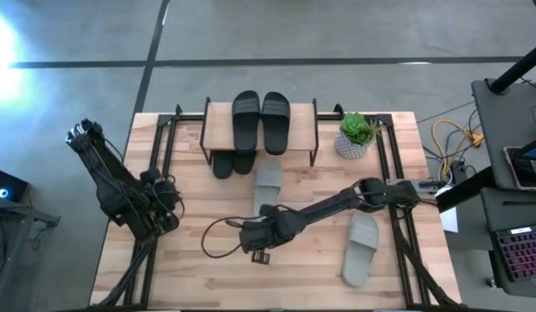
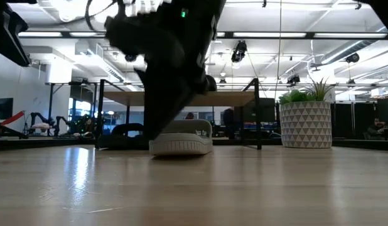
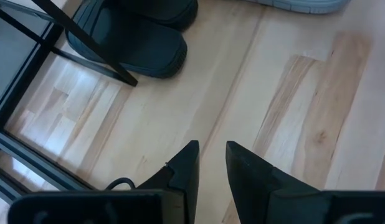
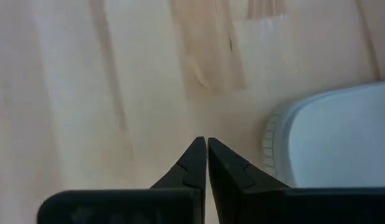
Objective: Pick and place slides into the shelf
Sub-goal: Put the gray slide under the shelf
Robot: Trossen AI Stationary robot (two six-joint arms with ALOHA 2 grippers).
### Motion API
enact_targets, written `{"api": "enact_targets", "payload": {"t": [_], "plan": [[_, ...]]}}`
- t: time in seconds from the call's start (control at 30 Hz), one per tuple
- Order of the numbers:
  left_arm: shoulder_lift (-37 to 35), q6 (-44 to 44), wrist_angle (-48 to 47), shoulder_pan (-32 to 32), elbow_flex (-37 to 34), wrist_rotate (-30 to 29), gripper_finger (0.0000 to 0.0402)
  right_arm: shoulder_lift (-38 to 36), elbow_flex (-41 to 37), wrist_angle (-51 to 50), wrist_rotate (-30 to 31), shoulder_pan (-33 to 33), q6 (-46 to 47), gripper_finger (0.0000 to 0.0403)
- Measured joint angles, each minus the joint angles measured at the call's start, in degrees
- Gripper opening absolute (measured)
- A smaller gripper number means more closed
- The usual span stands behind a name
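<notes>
The shelf (image 1: 218, 130) stands at the table's far middle. Two black slides (image 1: 260, 119) lie on its top board. Two more black slides (image 1: 232, 163) lie under it, with their ends sticking out toward the near edge. One pale grey-green slide (image 1: 268, 180) lies flat on the table in front of the shelf, and another (image 1: 362, 248) lies at the near right. My right gripper (image 4: 206, 148) is shut and empty. It points down at the table beside the near end of the middle pale slide (image 4: 332, 140). My left gripper (image 3: 211, 155) waits at the left, slightly open and empty.
A potted plant (image 1: 355, 135) in a white patterned pot stands right of the shelf. Black frame rails (image 1: 164, 143) run along the table's left and right sides. A cable (image 1: 218, 238) loops above the table by my right gripper. Bare wood lies at the near left.
</notes>
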Motion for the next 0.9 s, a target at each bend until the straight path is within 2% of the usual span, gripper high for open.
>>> {"api": "enact_targets", "payload": {"t": [0.13,0.3,0.73,0.9], "plan": [[1.35,0.0,0.06,0.0,0.0,0.02,0.0065,0.98,-0.24,-0.74,0.43,-0.75,-0.19,0.0008],[2.92,0.0,0.09,0.0,0.0,0.26,0.0065,1.16,-1.31,-1.54,4.13,-1.94,-1.17,0.0008],[4.34,-0.01,0.05,0.0,0.0,2.12,0.0065,0.96,-2.7,-3.94,4.81,-7.25,-7.93,0.0008],[4.27,0.0,0.05,0.0,0.0,2.1,0.0065,0.94,-2.8,-5.39,7.5,-8.67,-10.55,0.0008]]}}
